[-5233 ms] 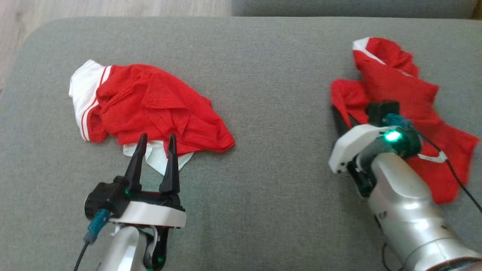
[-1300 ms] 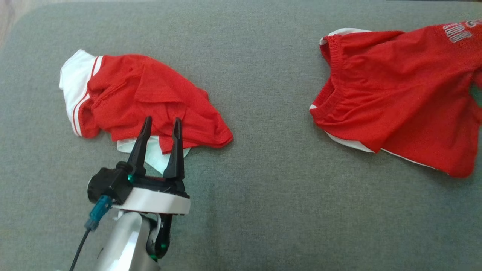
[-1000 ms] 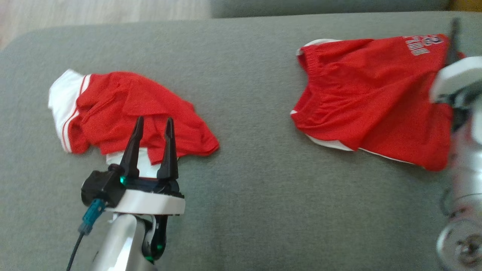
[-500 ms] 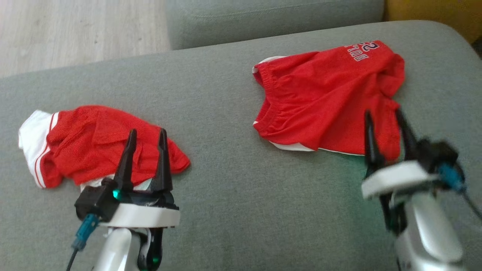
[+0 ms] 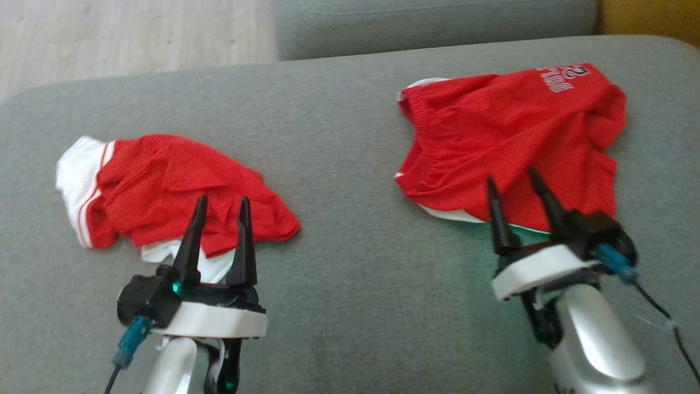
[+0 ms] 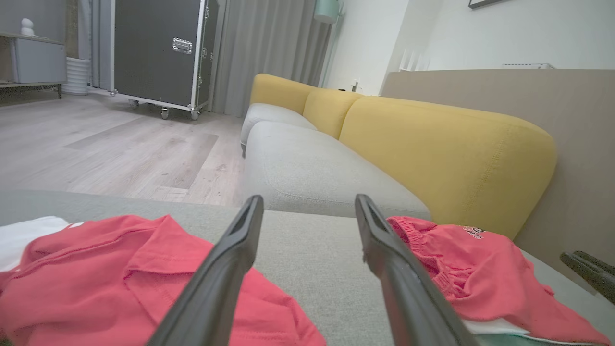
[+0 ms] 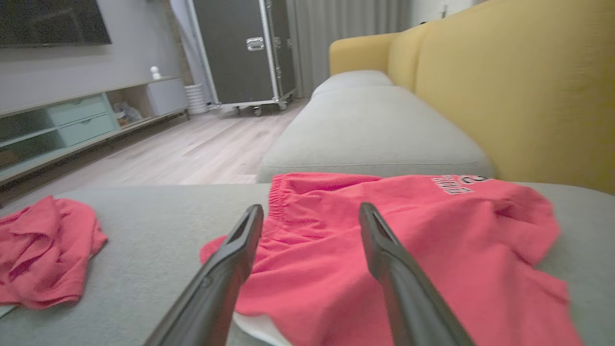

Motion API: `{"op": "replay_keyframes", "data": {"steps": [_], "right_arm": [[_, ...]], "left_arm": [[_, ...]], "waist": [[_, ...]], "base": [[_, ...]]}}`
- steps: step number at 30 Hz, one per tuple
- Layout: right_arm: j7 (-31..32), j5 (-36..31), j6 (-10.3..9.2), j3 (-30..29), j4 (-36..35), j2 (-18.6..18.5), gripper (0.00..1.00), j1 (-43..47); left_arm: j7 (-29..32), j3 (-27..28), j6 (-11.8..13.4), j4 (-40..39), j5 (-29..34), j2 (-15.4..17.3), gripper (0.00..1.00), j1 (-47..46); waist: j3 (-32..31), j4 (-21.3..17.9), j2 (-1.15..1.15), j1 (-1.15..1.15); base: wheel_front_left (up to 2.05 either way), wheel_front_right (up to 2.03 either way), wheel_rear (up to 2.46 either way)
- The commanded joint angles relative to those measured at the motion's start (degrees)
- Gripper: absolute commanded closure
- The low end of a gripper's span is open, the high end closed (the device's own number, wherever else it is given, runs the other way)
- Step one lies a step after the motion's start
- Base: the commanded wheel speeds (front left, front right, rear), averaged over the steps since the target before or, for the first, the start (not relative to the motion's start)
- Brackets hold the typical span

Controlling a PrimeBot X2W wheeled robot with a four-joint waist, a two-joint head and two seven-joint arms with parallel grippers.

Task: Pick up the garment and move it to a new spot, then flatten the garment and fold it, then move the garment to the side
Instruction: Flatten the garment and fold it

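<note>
The garment [image 5: 503, 131] is a pair of red shorts with pale lettering and a white lining, lying spread out on the right of the grey sofa seat [image 5: 350, 262]. My right gripper [image 5: 509, 175] stands open at its near edge, fingers pointing over the cloth and holding nothing; the right wrist view shows the garment [image 7: 432, 240] beyond the open right gripper [image 7: 311, 207]. A second red garment [image 5: 164, 186] with white stripes lies crumpled at the left. My left gripper [image 5: 223, 199] is open and empty at its near edge, as the left gripper [image 6: 308, 199] also appears in its own wrist view.
A yellow backrest [image 7: 504, 86] runs along the right side of the sofa. Another grey cushion [image 5: 426, 22] adjoins at the far end, with wooden floor [image 5: 109, 38] beyond the seat's far left edge. A black wheeled case [image 6: 158, 48] stands across the room.
The head camera has shifted. The garment, bunched under my right arm at first, now lies spread out. My right gripper has come back to its near edge, open. The left arm stays put.
</note>
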Motion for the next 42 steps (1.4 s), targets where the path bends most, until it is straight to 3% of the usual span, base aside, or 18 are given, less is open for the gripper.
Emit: {"op": "replay_keyframes", "data": {"steps": [1, 9, 16, 21, 23, 30, 41, 42], "right_arm": [[0.3, -0.3, -0.04, 3.1, -0.5, 0.0, 0.0, -3.3], [6.3, -1.4, -0.04, 9.6, 9.2, 0.0, 0.0, -8.5], [5.7, -5.3, -0.04, 6.7, 21.1, 0.0, 0.0, -14.5], [3.4, -3.0, -0.04, 5.9, 26.1, 0.0, 0.02, -17.9], [2.6, -0.2, -0.04, 6.9, 27.4, 0.0, 1.0, -19.0], [0.5, 9.5, -0.04, 16.3, 27.3, 0.0, 1.0, -20.6], [1.9, 27.8, -0.04, 36.7, 19.5, -0.2, 1.0, -18.8], [2.1, 28.5, -0.04, 37.8, 19.7, -0.5, 0.96, -19.0]], "left_arm": [[-0.5, 1.2, -0.1, -1.3, 0.2, 0.2, 0.0, -2.0], [-0.5, -0.1, -0.1, -0.7, -0.3, 0.2, 0.0, -2.9], [-0.5, -0.7, 0.2, -0.4, -0.8, 0.2, 0.0, -3.7], [-0.5, -1.0, 0.3, -0.5, -1.0, 0.2, 0.0, -4.1], [-0.5, -1.2, 0.4, -0.4, -1.1, 0.2, 0.0, -4.3], [-0.5, -1.5, 0.6, 0.1, -1.3, 0.2, 0.0, -4.8], [-0.5, -0.4, 0.8, 0.0, -0.9, 0.2, 0.0, -3.5], [-0.5, -0.3, 0.8, 0.0, -0.8, 0.2, 0.0, -3.4]], "waist": [[0.9, 2.0, 0.0, 0.0], [2.6, 6.5, 0.0, 0.0], [3.9, 9.6, 0.0, 0.0], [4.8, 10.2, 0.0, 0.0], [5.1, 10.3, 0.0, 0.0], [4.9, 9.8, 0.0, 0.0], [2.5, 7.2, 0.0, 0.0], [2.3, 6.9, 0.0, 0.0]], "base": [[0.0, 0.0, 0.0], [0.0, 0.0, 0.0], [0.0, 0.0, 0.0], [0.0, 0.0, 0.0], [0.0, 0.0, 0.0], [0.0, 0.0, 0.0], [0.0, 0.0, 0.0], [0.0, 0.0, 0.0]]}}
